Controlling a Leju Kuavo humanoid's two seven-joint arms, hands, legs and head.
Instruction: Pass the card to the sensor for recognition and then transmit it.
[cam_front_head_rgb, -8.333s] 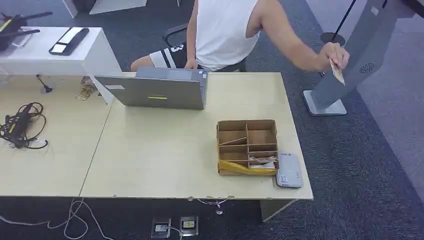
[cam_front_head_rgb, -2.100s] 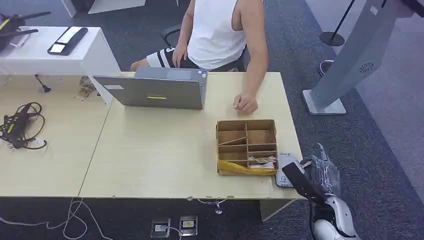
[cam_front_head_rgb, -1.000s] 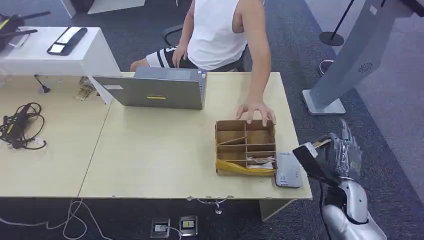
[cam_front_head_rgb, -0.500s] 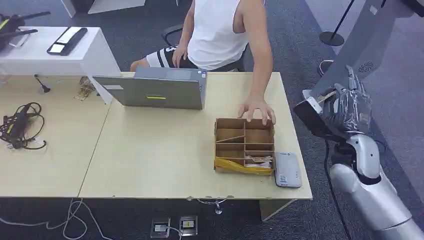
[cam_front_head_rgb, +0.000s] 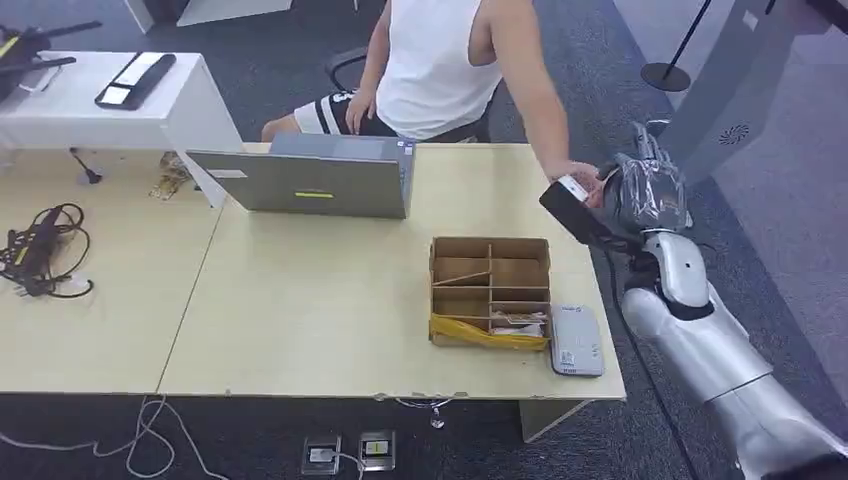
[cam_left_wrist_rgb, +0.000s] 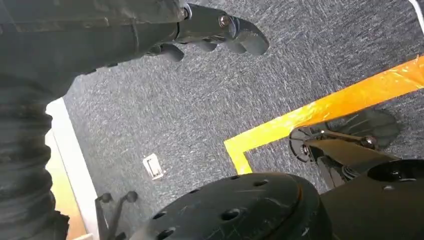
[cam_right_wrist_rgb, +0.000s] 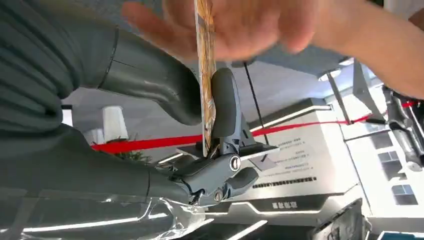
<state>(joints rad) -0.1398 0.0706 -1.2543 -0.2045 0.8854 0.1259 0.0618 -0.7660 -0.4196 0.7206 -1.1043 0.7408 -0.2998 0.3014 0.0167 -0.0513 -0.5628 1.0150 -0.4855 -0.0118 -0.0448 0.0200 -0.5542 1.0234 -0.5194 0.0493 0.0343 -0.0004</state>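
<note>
Moved from beside the card reader (cam_front_head_rgb: 577, 340) to past the table's far corner, your right hand (cam_front_head_rgb: 640, 190) pinches the card (cam_right_wrist_rgb: 206, 75) at the person's hand (cam_front_head_rgb: 580, 178), handover pending.

An office or reception area: grey carpet (cam_front_head_rgb: 600, 90) runs under a pale wooden desk (cam_front_head_rgb: 330, 290). On the desk stands an open laptop (cam_front_head_rgb: 310, 180), with a person on an office chair (cam_front_head_rgb: 345, 68) behind it, a white counter (cam_front_head_rgb: 120, 115) beside it and a grey kiosk stand (cam_front_head_rgb: 725, 95) past the desk's end.
</note>
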